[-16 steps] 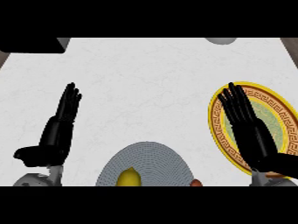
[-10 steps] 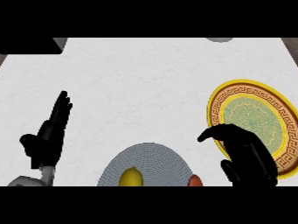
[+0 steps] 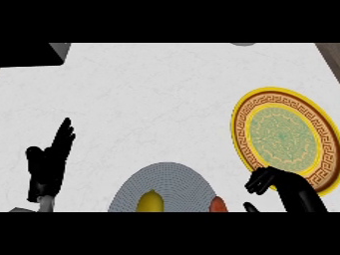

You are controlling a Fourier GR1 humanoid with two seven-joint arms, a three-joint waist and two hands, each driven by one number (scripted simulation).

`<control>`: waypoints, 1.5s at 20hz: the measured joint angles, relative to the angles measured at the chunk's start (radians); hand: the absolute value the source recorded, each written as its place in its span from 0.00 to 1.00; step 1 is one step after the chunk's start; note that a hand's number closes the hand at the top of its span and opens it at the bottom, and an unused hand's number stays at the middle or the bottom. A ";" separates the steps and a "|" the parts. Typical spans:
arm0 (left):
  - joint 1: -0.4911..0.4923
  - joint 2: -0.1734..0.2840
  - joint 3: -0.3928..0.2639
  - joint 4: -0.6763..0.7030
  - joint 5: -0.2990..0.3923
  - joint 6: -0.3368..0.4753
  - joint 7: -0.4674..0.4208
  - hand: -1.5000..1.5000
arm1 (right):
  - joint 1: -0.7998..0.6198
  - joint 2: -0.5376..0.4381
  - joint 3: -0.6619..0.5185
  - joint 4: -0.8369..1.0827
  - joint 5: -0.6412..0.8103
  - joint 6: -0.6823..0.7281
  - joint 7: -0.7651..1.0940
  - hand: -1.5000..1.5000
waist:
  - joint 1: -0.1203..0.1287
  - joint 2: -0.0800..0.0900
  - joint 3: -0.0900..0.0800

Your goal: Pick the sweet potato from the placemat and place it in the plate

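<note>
Black right hand [image 3: 294, 189], fingers curled and holding nothing, sits beside the orange sweet potato [image 3: 217, 205] on the grey round placemat [image 3: 165, 182]; left hand [image 3: 49, 162] open.

Sweet potato [image 3: 217, 205] shows as an orange-red sliver at the placemat's [image 3: 165, 179] right edge, just left of the right hand [image 3: 294, 191]. Yellow-rimmed plate [image 3: 286, 139] lies flat just above that hand.

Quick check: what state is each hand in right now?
Left hand: open, fingers straight, holding nothing.
Right hand: fingers curled, holding nothing, beside the plate.
</note>
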 measured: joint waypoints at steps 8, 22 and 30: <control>-0.051 -0.012 -0.004 0.029 -0.015 -0.009 0.045 0.50 | 0.079 -0.066 0.060 0.150 0.131 0.174 -0.357 0.00 | 0.025 0.003 -0.001; -0.072 -0.029 -0.005 0.009 -0.045 -0.016 0.096 0.50 | 0.014 -0.286 0.074 -0.043 0.511 0.119 -0.086 0.00 | 0.040 0.003 -0.004; -0.062 -0.054 0.016 0.008 -0.074 -0.035 0.101 0.50 | -0.011 -0.279 0.163 -0.113 0.633 0.230 0.107 0.00 | 0.040 0.003 -0.004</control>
